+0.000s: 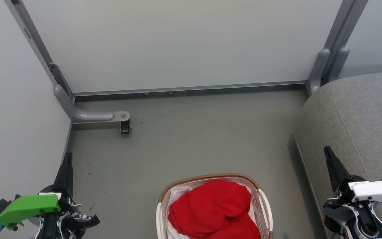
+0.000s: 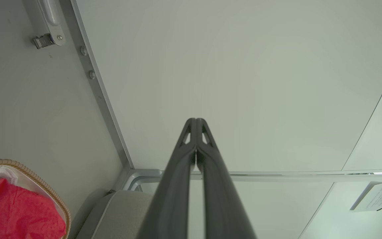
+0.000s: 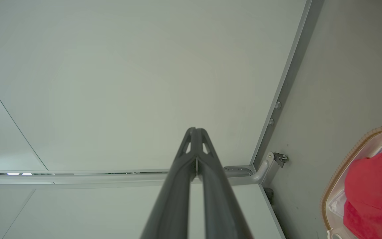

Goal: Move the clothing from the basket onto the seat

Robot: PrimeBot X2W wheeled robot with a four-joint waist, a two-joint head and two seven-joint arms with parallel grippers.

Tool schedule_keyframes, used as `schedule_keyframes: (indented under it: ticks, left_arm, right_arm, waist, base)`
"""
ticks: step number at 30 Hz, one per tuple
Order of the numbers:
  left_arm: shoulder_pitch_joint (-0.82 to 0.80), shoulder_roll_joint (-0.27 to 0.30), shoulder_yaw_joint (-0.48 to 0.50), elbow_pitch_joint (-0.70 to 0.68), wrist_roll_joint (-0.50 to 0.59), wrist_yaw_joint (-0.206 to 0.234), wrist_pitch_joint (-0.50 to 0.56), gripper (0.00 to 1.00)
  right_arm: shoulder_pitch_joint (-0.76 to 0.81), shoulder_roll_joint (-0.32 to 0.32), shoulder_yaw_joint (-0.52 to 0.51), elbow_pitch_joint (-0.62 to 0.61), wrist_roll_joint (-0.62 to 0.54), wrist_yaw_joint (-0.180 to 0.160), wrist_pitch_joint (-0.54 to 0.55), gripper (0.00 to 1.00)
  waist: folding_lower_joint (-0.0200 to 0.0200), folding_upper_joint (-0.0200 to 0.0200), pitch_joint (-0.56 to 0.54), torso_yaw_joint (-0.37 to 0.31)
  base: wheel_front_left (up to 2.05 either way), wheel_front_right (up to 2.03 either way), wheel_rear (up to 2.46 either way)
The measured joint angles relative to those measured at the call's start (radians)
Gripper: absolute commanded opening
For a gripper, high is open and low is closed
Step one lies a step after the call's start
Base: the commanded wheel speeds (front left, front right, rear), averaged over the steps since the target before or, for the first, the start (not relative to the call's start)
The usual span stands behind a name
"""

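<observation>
- clothing (image 1: 211, 207): lying heaped in basket (image 1: 211, 176); none moved yet.
- seat (image 1: 360, 116): standing beside basket, carrying no garment in view.
- left gripper (image 2: 196, 120), right gripper (image 3: 196, 129): both resting pressed together, gripping nothing.

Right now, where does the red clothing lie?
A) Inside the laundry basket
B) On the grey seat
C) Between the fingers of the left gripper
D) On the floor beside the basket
A: the red clothing is heaped inside the laundry basket, and the left gripper and right gripper are shut on nothing.
</observation>
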Motion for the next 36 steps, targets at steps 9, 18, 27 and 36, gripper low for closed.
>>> schedule_keyframes:
  ticks: [9, 18, 27, 36]
  left_arm:
    - [0.015, -0.009, -0.001, 0.036, 0.0, 0.001, 0.0, 1.0]
    - [0.023, 0.001, -0.022, 0.052, 0.045, 0.002, -0.04, 1.0]
    - [0.021, 0.026, -0.035, 0.071, 0.228, 0.002, -0.081, 1.0]
    - [0.017, 0.036, -0.057, 0.097, 0.419, 0.002, -0.117, 1.0]
  right_arm:
    - [0.015, 0.012, 0.002, 0.035, 0.0, 0.0, 0.0, 1.0]
    - [0.019, -0.004, 0.038, 0.041, -0.05, 0.0, -0.038, 1.0]
    - [-0.013, -0.024, 0.06, 0.043, -0.215, 0.0, -0.08, 1.0]
    - [-0.035, -0.03, 0.088, 0.058, -0.405, 0.0, -0.118, 1.0]
  waist:
    - [0.0, 0.0, 0.0, 0.0]
    - [0.0, 0.0, 0.003, -0.001]
    - [0.0, 0.0, 0.008, -0.001]
    - [0.0, 0.0, 0.013, -0.002]
  base:
    - [0.0, 0.0, 0.0]
    - [0.0, 0.0, 0.0]
    - [0.0, 0.0, 0.0]
    - [0.0, 0.0, 0.0]
